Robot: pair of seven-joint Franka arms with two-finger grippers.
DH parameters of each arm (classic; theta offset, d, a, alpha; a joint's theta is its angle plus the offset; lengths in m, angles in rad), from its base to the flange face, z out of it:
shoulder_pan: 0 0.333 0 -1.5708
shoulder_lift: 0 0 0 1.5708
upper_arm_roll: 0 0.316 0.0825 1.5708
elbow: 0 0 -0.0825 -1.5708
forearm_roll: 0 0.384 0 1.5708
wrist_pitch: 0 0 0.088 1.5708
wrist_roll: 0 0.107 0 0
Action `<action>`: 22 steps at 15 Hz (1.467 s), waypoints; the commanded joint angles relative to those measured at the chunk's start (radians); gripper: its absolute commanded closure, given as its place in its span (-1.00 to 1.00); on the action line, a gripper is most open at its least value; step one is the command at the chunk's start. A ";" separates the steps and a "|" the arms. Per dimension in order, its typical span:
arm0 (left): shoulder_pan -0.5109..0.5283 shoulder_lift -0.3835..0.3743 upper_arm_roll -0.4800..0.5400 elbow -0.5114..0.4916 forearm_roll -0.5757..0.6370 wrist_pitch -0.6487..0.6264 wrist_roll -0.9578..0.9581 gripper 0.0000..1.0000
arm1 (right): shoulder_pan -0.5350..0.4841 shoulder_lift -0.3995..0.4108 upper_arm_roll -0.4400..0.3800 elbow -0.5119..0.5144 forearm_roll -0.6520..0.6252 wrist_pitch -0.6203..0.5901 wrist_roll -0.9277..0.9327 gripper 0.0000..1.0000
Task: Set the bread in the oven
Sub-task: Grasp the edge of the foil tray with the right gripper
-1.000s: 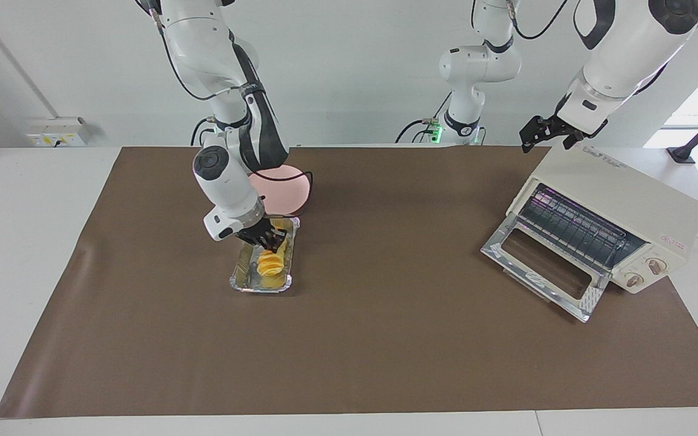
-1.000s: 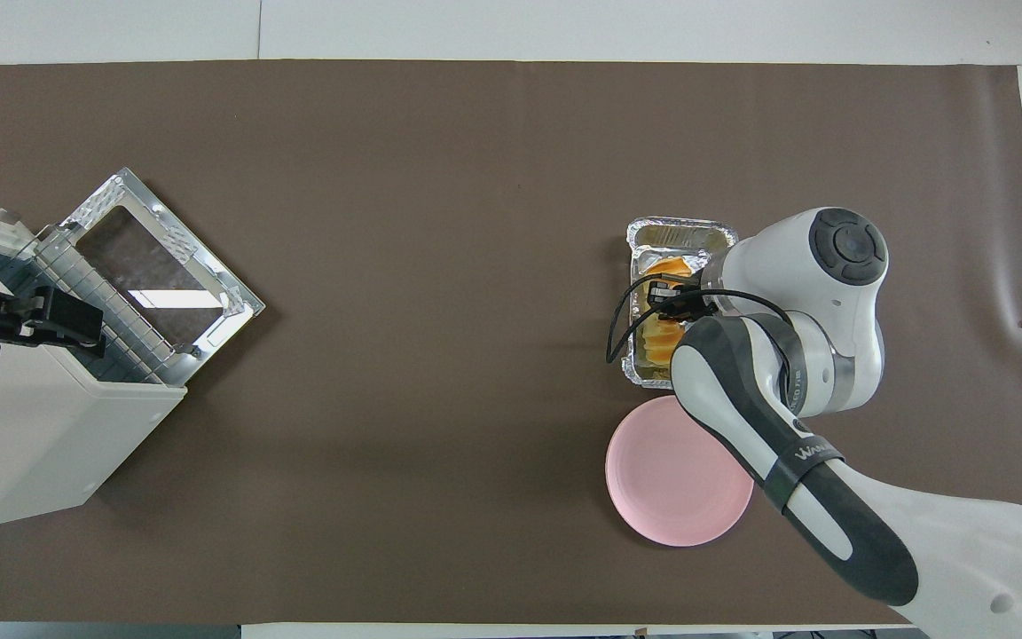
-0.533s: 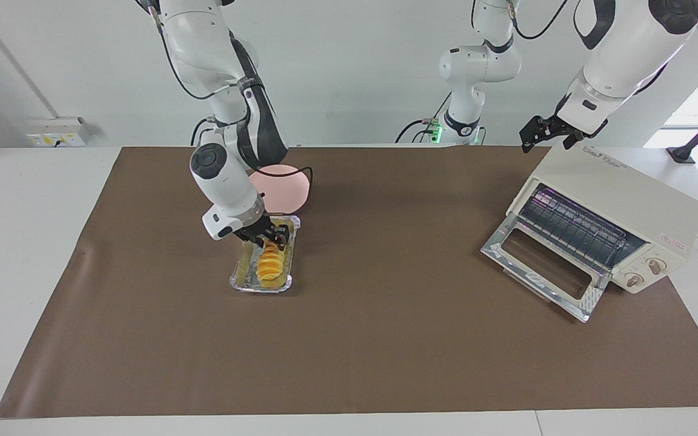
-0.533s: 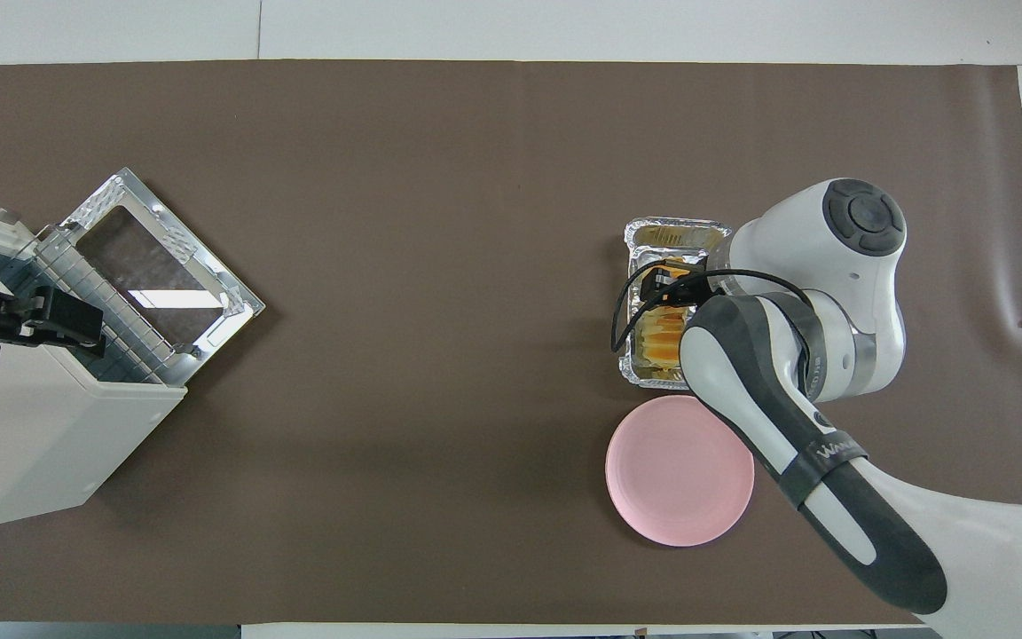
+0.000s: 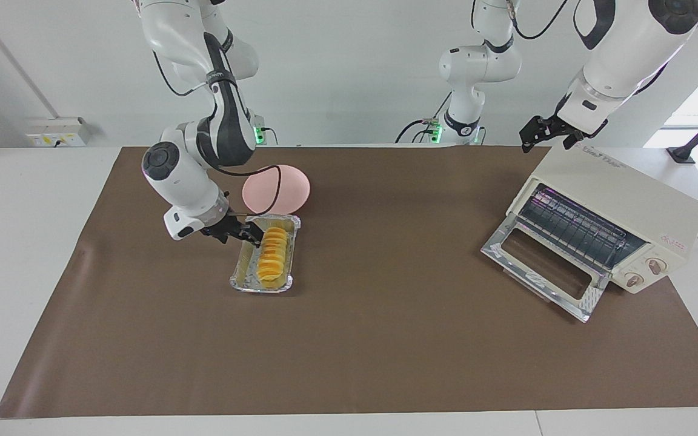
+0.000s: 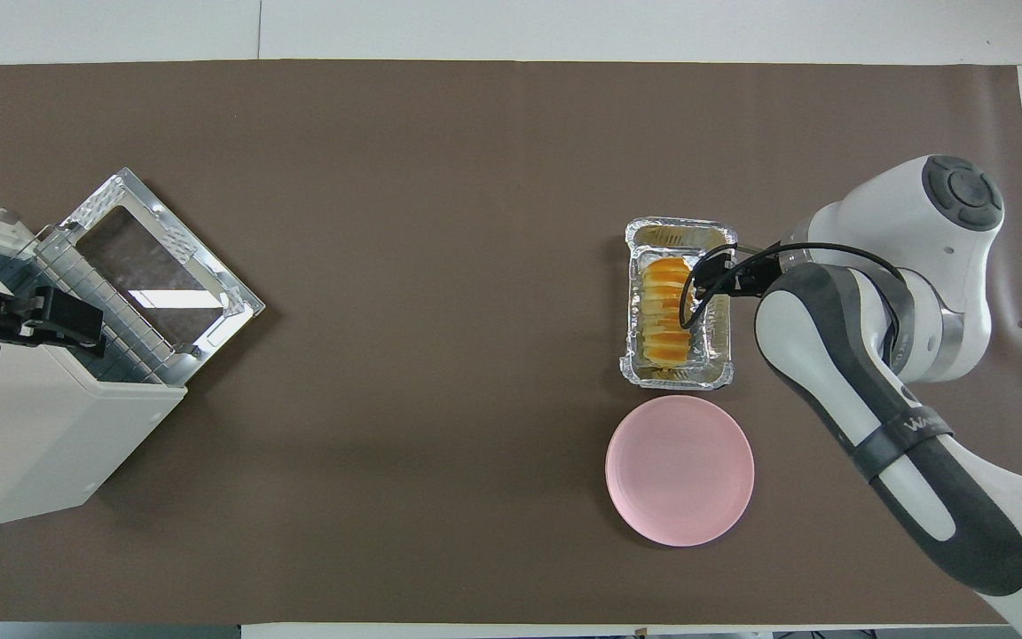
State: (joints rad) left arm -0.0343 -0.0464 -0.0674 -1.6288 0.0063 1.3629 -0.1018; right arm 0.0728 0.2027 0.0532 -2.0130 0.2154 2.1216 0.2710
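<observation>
Right tool (image 5: 246, 232) is backing off the bread (image 5: 271, 255), having been down on it a second ago; its fingers are now standing apart with nothing between them, and the loaf is lying whole in the foil tray (image 5: 239, 272).

Bread's long axis is running away from the robots, same as the tray's. Right tool is hanging just beside the loaf, over the tray's rim on the right arm's end of the desk (image 5: 385, 339), at the loaf's end farther from the robots. It is pointing across the long axis.

Pink plate (image 5: 291, 184) is sitting just beside the tray, nearer the robots.

Oven (image 5: 621, 203) is standing well apart, toward the left arm's end, door dropped open, rack bare. Left tool (image 5: 537, 136) is waiting over the oven's top corner, fingers apart, empty.

Right arm is plainly the nearer one to the bread; the carry to the oven is looking long.
</observation>
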 commanded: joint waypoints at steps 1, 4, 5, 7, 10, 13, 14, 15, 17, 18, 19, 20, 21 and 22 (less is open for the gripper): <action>0.007 -0.016 -0.002 -0.017 -0.012 0.016 -0.001 -1.00 | -0.008 -0.017 0.013 -0.056 0.019 0.026 -0.012 -0.98; 0.007 -0.016 -0.002 -0.017 -0.012 0.016 -0.001 -1.00 | -0.030 -0.016 0.013 -0.093 0.024 0.031 -0.019 -0.74; 0.007 -0.016 -0.002 -0.017 -0.012 0.016 -0.001 -1.00 | -0.036 -0.016 0.013 -0.101 0.024 0.031 -0.022 -0.58; 0.007 -0.016 -0.002 -0.017 -0.012 0.016 -0.001 -1.00 | -0.042 -0.014 0.013 -0.115 0.025 0.031 -0.055 -0.21; 0.007 -0.016 -0.002 -0.017 -0.012 0.016 -0.001 -1.00 | -0.048 -0.014 0.013 -0.128 0.047 0.057 -0.062 0.69; 0.007 -0.016 -0.002 -0.017 -0.012 0.016 -0.001 -1.00 | -0.048 -0.016 0.013 -0.128 0.059 0.057 -0.064 1.00; 0.007 -0.016 -0.002 -0.017 -0.012 0.016 -0.001 -1.00 | -0.048 -0.016 0.013 -0.128 0.058 0.057 -0.065 1.00; 0.007 -0.016 -0.002 -0.016 -0.012 0.016 -0.001 -1.00 | -0.048 -0.016 0.013 -0.125 0.059 0.054 -0.065 1.00; 0.007 -0.018 -0.002 -0.016 -0.012 0.016 -0.001 -1.00 | -0.041 -0.019 0.017 -0.110 0.058 0.043 -0.065 1.00; 0.007 -0.018 -0.002 -0.016 -0.012 0.016 -0.001 -1.00 | -0.035 -0.031 0.025 -0.093 0.058 0.032 -0.072 1.00; 0.007 -0.016 -0.002 -0.017 -0.012 0.016 -0.001 -1.00 | -0.013 -0.055 0.043 -0.073 0.058 0.005 -0.073 1.00; 0.007 -0.016 -0.002 -0.016 -0.012 0.016 -0.001 -1.00 | 0.019 -0.071 0.051 -0.046 0.058 -0.009 -0.067 1.00; 0.007 -0.018 -0.002 -0.017 -0.012 0.016 -0.001 -1.00 | 0.057 -0.080 0.053 -0.021 0.058 -0.017 -0.059 1.00; 0.007 -0.018 -0.002 -0.016 -0.012 0.016 -0.001 -1.00 | 0.105 -0.080 0.053 0.006 0.058 -0.015 -0.035 1.00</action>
State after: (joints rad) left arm -0.0343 -0.0464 -0.0674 -1.6288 0.0063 1.3629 -0.1018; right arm 0.1051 0.1549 0.0993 -2.0512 0.2538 2.1333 0.2184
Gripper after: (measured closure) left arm 0.000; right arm 0.982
